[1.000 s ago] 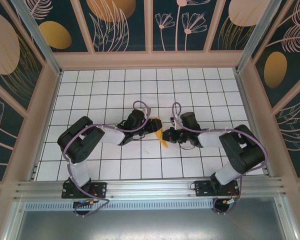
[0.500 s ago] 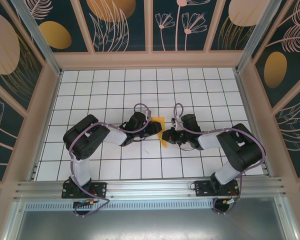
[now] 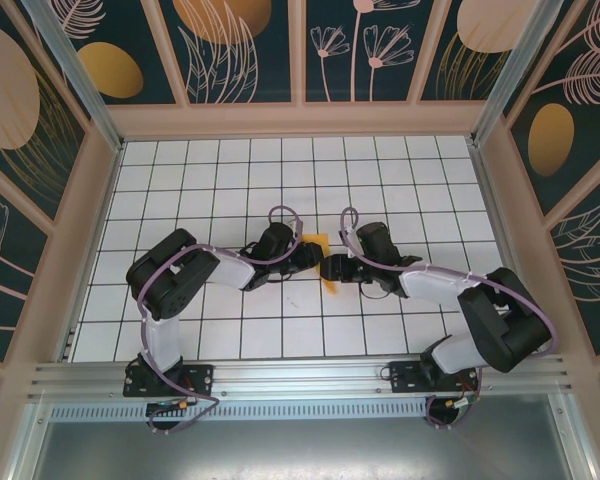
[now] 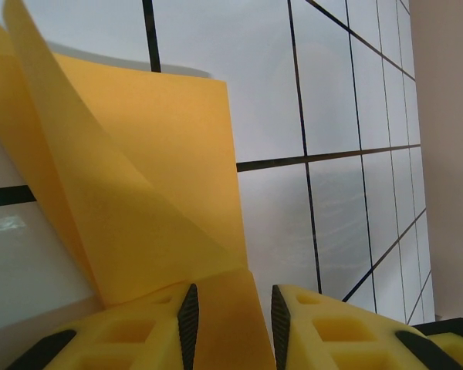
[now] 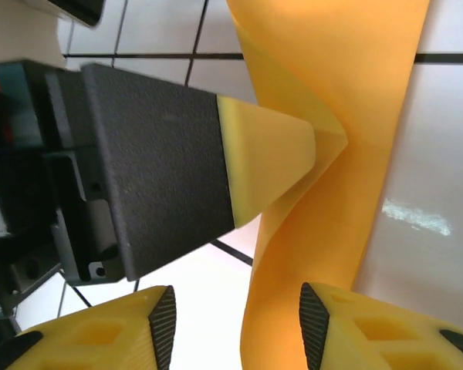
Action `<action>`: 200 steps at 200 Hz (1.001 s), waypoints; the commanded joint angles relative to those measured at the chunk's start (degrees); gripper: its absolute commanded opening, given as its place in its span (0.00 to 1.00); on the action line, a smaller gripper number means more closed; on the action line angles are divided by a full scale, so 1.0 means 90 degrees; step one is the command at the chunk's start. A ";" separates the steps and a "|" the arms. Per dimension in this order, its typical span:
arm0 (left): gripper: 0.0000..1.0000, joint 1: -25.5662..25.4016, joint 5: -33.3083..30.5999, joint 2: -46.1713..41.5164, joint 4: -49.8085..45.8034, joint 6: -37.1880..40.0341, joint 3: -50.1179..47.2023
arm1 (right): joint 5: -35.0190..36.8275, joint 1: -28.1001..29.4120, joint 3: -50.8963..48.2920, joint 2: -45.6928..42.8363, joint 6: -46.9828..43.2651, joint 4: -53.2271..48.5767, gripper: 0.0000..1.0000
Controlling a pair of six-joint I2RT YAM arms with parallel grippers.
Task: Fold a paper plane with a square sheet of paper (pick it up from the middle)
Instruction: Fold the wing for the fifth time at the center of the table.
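Orange-yellow sheet of paper point(image 3: 319, 246): right at the middle of the grid table point(image 3: 230, 170), partly folded and lifted off the surface, between the two grippers. From the left wrist it rises as two smooth leaves meeting at a crease, with its shadow on the white tiles behind. From the right wrist it climbs as a tall curved band with a sharp dent pushed into it.

Left gripper point(image 3: 305, 256): just left of the table's middle, pointing inward. Its yellow fingers point(image 4: 139, 339) are partly open and a strip of the sheet runs straight between them. That's not a pinch, and it isn't gripping the paper. In the right wrist view one black finger with a yellow tip point(image 5: 266, 158) presses into the fold, and the paper creases around it.

Right gripper point(image 3: 333, 268): just right of the table's middle, facing its partner almost nose to nose. Its fingers point(image 5: 370, 331) stand well apart. The band of paper passes up between them, hugging one finger and leaving a clear gap to the other. No squeeze on the sheet that I can see.

Arms: both elbows are bent low over the near half of the table. The forearms reach in toward its middle from either side, with purple cables looping above the wrists.

Grid table: white tiles ruled with black lines.
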 commanded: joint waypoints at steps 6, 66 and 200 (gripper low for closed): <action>0.35 0.0039 -0.0262 0.0204 -0.0478 0.0190 0.0071 | 0.0578 0.0146 0.0341 0.0222 -0.0732 -0.0799 0.57; 0.34 0.0035 -0.0209 0.0216 -0.0454 0.0184 0.0082 | 0.0372 0.0150 0.0597 0.0728 -0.0714 -0.0777 0.56; 0.35 0.0032 -0.0180 0.0130 -0.0541 0.0253 0.0125 | -0.0554 -0.0182 0.0150 0.1081 -0.0102 -0.0009 0.32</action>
